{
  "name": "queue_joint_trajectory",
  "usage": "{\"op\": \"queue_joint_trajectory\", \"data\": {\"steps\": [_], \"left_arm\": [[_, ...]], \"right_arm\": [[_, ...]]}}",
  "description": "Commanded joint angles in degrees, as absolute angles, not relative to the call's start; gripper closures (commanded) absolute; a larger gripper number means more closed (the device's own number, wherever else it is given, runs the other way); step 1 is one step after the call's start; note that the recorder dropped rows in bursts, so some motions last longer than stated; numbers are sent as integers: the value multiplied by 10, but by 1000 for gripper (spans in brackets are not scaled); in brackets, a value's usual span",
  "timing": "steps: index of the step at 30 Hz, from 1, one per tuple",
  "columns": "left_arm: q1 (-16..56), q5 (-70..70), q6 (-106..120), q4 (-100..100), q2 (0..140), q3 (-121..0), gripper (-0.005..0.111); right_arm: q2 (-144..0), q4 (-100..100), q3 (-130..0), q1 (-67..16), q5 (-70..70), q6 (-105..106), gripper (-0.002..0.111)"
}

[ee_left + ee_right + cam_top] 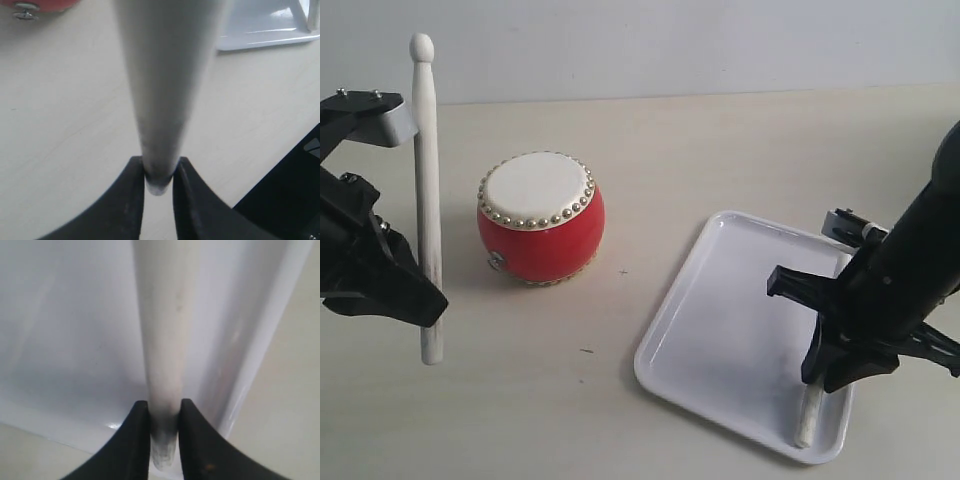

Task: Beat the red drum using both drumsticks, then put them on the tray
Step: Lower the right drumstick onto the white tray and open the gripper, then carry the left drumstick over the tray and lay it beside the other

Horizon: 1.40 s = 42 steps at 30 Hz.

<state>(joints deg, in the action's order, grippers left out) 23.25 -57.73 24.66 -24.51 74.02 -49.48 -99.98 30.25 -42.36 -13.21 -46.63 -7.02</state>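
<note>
Toward the near right corner of the pale beige surface (620,420) lies a flat white rectangular plastic tray (730,330) with rounded corners and a low rim. Inside it, just beside the rim on its right side, runs a slim pale wooden drumstick (807,415) whose near end is down on the tray floor at the tray's near right corner. The black right hand (817,375) is clamped on that stick a little above its near end, and the wrist view shows both fingers (142,430) pressed against the shaft over the white tray. Near the left edge of the surface, the black left hand (428,300) is closed tight around the second pale wooden drumstick (426,170). It is held upright with its small rounded tip on top and its butt just below the fingers; the butt is clear of the surface. Farther back, near that stick and well apart from the tray, the small glossy red barrel-shaped drum (540,218) stands upright, its cream head ringed with brass studs.
</note>
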Motion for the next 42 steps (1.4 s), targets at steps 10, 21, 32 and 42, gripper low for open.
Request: {"op": "queue_joint_trajectory", "data": {"steps": [10,21,32,42], "left_arm": [[236,-564,248,-240,739,-493,107],[236,-561,248,-239,739,-493,107],[285,-578,242,-257,793,-554,107],[405,-700,176,-195,1079,-842,107]], "right_arm": [[-1008,298,-421,-129,-435,-68,86],[-1008,298,-422,-129,-430,-68,75],[-773,215,-425,-129,-435,8,85],[-439,86,-393,-129,-472,-68,108]]}}
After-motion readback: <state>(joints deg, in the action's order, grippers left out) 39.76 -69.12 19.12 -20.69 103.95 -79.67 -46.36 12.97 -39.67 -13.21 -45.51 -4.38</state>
